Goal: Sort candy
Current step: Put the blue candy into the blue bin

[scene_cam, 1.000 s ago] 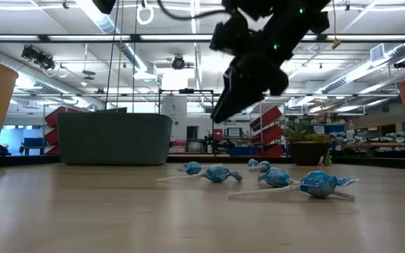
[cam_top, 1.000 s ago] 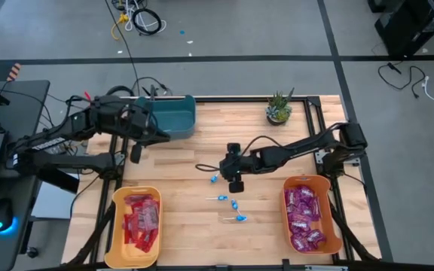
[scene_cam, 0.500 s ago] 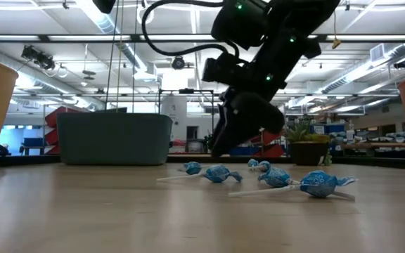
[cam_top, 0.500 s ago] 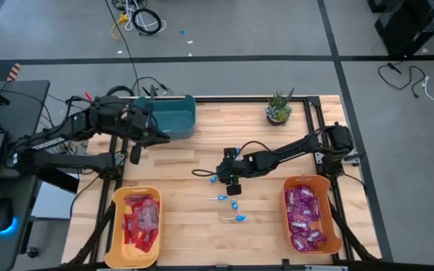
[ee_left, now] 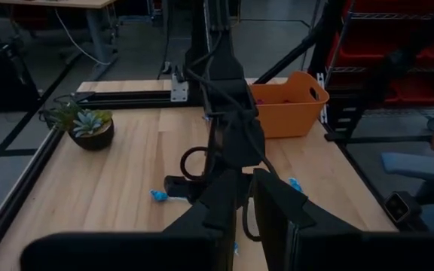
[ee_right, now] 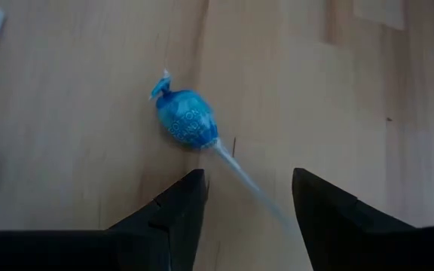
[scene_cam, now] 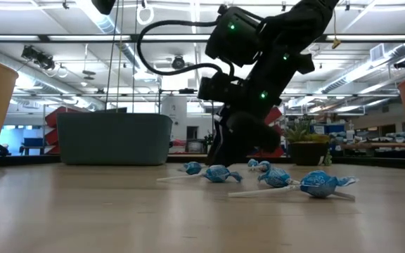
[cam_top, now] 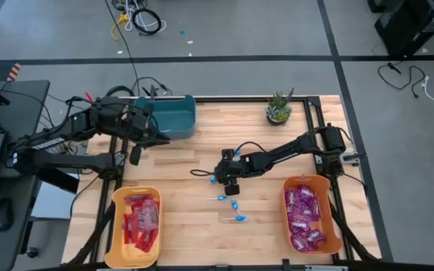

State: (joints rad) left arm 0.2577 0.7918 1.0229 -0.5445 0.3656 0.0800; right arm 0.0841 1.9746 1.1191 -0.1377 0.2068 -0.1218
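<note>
Jaws of the right gripper (cam_top: 218, 178) stand wide apart, low over the middle of the wooden worktop (cam_top: 194, 154), straddling the thin white stick of a blue lollipop (ee_right: 186, 120); in the right wrist view the stick runs into the gap between the two fingers (ee_right: 173, 211) and the wrapped head lies just beyond their tips, with nothing gripped. The low view shows this gripper (scene_cam: 225, 151) reaching down almost to the boards just behind the loose lollipops (scene_cam: 287, 180). Three more lollipops (cam_top: 233, 206) lie scattered on the boards near it, towards the front edge. Jaws of the left gripper (cam_top: 136, 153) are narrow, with nothing seen between them; that arm waits at the left rear of the worktop beside the teal bin (cam_top: 173, 115). Red packets (cam_top: 140, 218) fill the yellow bin (cam_top: 116, 224) at front left. Purple packets (cam_top: 304, 217) fill the orange bin (cam_top: 286, 200) at front right. One potted plant (cam_top: 279, 108) stands at the rear right.
</note>
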